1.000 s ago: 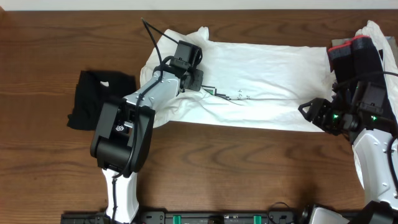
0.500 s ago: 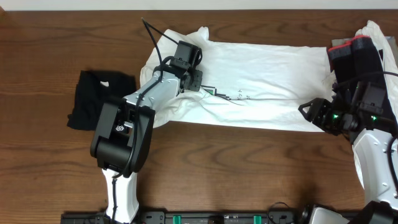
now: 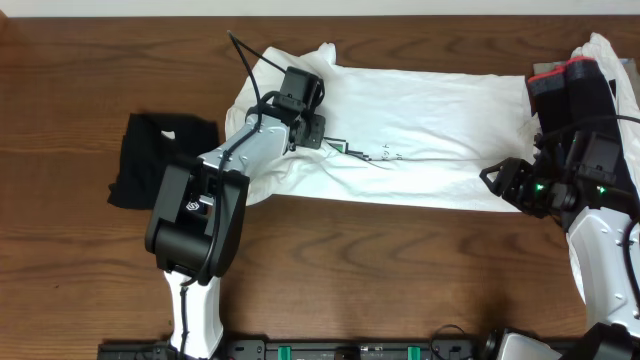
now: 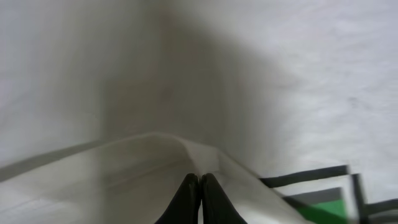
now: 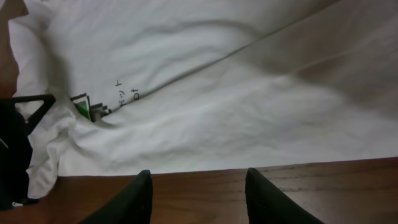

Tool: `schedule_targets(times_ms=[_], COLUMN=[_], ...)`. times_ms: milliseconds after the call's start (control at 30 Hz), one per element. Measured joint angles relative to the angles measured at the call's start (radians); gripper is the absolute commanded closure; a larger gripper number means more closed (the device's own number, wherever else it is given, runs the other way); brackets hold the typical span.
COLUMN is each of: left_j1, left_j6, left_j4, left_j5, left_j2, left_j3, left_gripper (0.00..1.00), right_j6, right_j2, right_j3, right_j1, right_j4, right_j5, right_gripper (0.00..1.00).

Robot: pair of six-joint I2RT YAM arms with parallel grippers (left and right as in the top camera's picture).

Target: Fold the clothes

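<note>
White shirt (image 3: 420, 130) lies spread across the counter (image 3: 400, 270). Left fingers (image 4: 200, 193) are pressed together, pinching a fold beside the green print (image 4: 323, 208). Right fingers (image 5: 138, 199) hang spread over the counter, right at the hem.

A short line of small dark characters is printed on the white shirt (image 5: 205, 81), ahead and to the left of the right gripper (image 5: 198, 172) and just beside a green-and-black print (image 5: 87, 107). The characters (image 5: 127, 89) lie sideways and are too small to read for certain. From overhead the same line (image 3: 388, 153) shows as tiny marks just to the right of the left gripper (image 3: 312, 128), also unreadable. Behind that gripper, the black housing of the left arm carries a round white emblem (image 3: 190, 207), with no letters that can be made out.
</note>
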Motion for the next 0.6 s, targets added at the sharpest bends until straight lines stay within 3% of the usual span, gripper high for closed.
schedule_targets(times_ms=[600], left_j1=[-0.071], left_j6=[0.001], left_j4=[0.005], left_j5=[0.04], left_j2=[-0.001], left_j3=[0.062], left_gripper=[0.94], right_j6=[0.0], right_j2=[0.0], right_j3=[0.0], right_j1=[0.0], right_j4=[0.005], right_j5=[0.0], right_gripper=[0.53])
